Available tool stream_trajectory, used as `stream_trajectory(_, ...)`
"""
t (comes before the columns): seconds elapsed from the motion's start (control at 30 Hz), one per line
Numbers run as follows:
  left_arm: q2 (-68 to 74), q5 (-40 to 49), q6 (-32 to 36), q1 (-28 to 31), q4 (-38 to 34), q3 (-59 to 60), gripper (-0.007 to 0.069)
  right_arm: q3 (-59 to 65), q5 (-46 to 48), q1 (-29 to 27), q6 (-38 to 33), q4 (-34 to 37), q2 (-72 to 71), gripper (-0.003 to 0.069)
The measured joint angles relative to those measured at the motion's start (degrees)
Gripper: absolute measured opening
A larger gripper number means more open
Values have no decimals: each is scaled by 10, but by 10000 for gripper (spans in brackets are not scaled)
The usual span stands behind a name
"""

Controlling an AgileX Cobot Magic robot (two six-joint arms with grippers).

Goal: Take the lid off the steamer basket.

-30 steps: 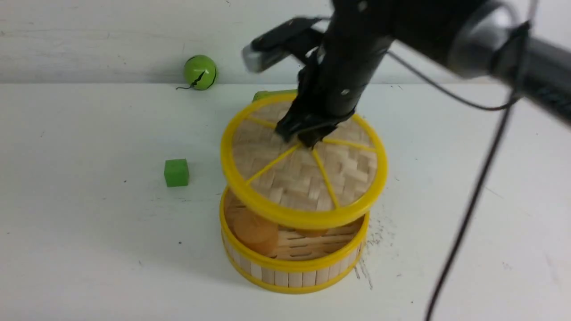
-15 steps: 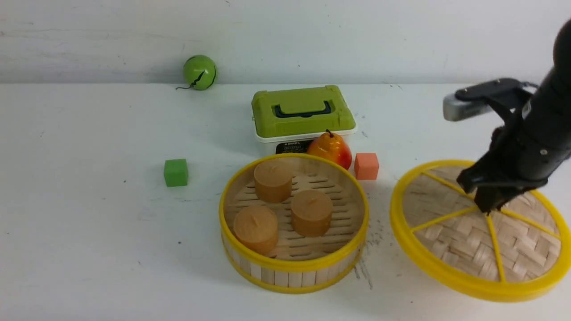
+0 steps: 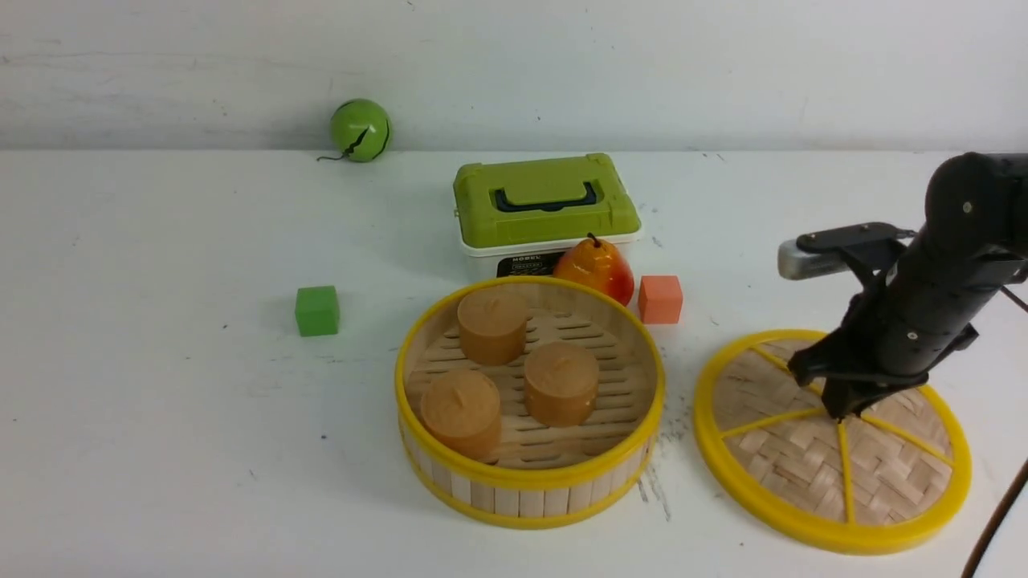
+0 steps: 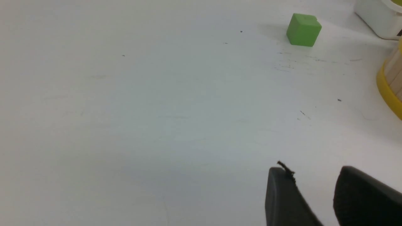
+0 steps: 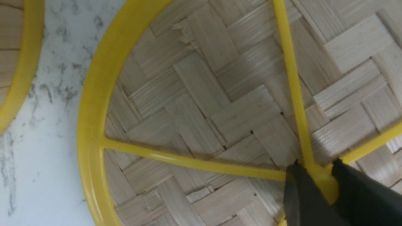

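White worktop [image 3: 201,401], pale wall behind. Steamer basket [image 3: 530,482] near the middle, uncovered, three round brown pieces [image 3: 560,384] inside (each with a small ridge on top). Woven lid [image 3: 835,474] close beside it, to the right, looks flat on the worktop; right jaws [image 5: 323,175] clenched on its yellow centre knob [image 5: 326,186]. Left jaws [image 4: 311,185] parted, nothing between. Smallest noted: green cube [image 3: 317,311], left of the basket.
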Motion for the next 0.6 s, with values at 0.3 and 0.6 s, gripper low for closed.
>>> stream_trajectory(0.3,0,0,0,0,0,0,239,0,40,0,-15,62,-62,313)
stream_trajectory(0.6,0,0,0,0,0,0,239,142,-53,0,-70,122,-429,163)
